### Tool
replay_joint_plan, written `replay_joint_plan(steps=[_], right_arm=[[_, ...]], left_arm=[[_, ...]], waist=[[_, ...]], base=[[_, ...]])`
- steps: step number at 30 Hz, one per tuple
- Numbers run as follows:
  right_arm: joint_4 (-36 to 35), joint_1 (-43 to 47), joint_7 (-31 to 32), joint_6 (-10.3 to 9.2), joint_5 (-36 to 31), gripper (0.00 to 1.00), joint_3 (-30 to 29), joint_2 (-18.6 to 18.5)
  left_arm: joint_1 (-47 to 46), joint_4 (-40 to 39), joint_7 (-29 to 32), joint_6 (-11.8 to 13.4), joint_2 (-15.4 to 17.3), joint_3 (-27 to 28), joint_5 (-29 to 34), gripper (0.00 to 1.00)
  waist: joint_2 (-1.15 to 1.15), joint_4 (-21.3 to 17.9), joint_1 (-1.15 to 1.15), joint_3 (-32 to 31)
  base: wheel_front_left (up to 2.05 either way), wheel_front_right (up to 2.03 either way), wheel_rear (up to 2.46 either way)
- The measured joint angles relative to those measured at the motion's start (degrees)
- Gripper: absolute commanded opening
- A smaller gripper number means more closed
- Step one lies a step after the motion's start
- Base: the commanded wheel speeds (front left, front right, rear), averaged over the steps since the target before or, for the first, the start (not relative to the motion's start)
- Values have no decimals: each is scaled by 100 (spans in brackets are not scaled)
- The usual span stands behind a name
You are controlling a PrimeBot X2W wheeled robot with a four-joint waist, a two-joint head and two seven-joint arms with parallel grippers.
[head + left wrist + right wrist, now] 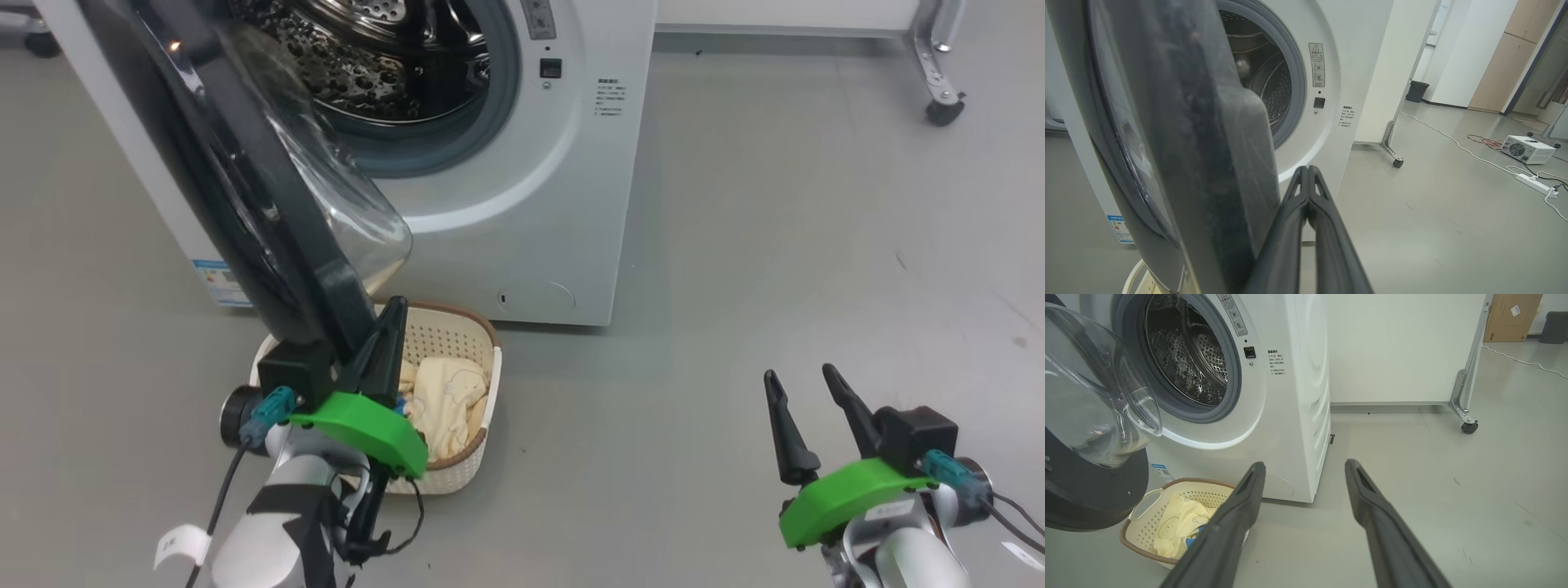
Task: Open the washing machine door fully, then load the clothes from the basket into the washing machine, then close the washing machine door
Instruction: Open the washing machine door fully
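— Standing half open above the basket (pixel 445 335), the washing machine door (pixel 269 204): likely heavy, stiff, glossy. Push on the black rim?
— Yes. Left gripper (pixel 397 306) pressed shut, empty, just beside that rim; right gripper (pixel 798 374) spread wide, empty. Clothes (pixel 445 392) in the basket probably soft, light: pinch a fold.

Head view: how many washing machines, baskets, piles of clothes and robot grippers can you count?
washing machine: 1
basket: 1
clothes, one pile: 1
grippers: 2 (left gripper, right gripper)
Total: 5
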Motion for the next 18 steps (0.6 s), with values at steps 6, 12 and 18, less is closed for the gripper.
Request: replay_joint_plan(steps=[6, 12, 18], right_arm=[[27, 1, 1, 0, 0, 100, 42, 3], [42, 1, 1, 0, 1, 100, 54, 5], [60, 2, 1, 0, 2, 100, 77, 7]], left_arm=[[130, -10, 0, 14, 19, -97, -63, 0], [195, -44, 1, 65, 23, -214, -123, 0], [221, -46, 1, 107, 23, -193, -124, 0]], waist=[[0, 371, 0, -39], [0, 769, 0, -65], [0, 1139, 0, -77]], base=[[0, 0, 0], [0, 0, 0], [0, 0, 0]])
